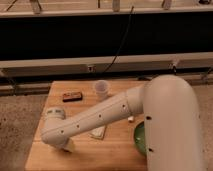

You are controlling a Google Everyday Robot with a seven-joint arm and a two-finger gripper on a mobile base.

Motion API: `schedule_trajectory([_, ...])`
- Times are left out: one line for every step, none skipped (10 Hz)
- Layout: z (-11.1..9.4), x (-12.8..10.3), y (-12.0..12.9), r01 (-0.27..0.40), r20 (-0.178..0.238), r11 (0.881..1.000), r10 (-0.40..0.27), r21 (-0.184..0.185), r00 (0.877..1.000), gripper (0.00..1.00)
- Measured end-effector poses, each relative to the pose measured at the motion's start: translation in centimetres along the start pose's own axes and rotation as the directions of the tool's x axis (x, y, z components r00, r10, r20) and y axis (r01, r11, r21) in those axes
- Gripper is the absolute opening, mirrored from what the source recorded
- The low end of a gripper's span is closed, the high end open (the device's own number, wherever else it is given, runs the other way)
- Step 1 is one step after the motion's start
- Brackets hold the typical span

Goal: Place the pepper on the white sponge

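Note:
My gripper is at the end of the long white arm, low over the front left of the wooden table. The arm's wrist covers most of it. The pepper does not show; the spot under the gripper is hidden by the arm. The white sponge lies on the table just right of the gripper, partly under the arm's forearm, with nothing on the part that shows.
A flat brown-red bar lies at the back left. A translucent cup stands at the back middle. A green bowl sits at the right, behind the arm's bulk.

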Motion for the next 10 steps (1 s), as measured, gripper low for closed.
schedule_trajectory([0.1,-0.1,0.0,0.000,0.003,1.000,0.000,0.000,1.000,0.80])
schedule_trajectory([0.1,-0.2,0.0,-0.001,0.006,1.000,0.001,-0.001,1.000,0.80])
schedule_trajectory([0.2,-0.4,0.0,0.000,0.009,1.000,0.000,0.000,1.000,0.80])
schedule_trajectory([0.2,-0.5,0.1,0.000,0.009,1.000,0.000,0.001,1.000,0.80])
schedule_trajectory([0.3,-0.5,0.1,-0.002,0.010,1.000,0.002,-0.001,1.000,0.80])
schedule_trajectory([0.3,-0.7,0.1,-0.003,0.011,1.000,0.003,0.000,1.000,0.79])
schedule_trajectory([0.3,-0.8,0.1,-0.001,0.013,1.000,0.001,0.001,1.000,0.76])
schedule_trajectory([0.2,-1.1,0.1,0.000,0.018,1.000,0.000,0.000,1.000,0.71])
schedule_trajectory([0.2,-1.4,0.1,0.001,0.022,1.000,-0.001,-0.001,1.000,0.65])
schedule_trajectory([0.1,-1.3,0.0,0.001,0.021,1.000,-0.001,0.000,1.000,0.64])
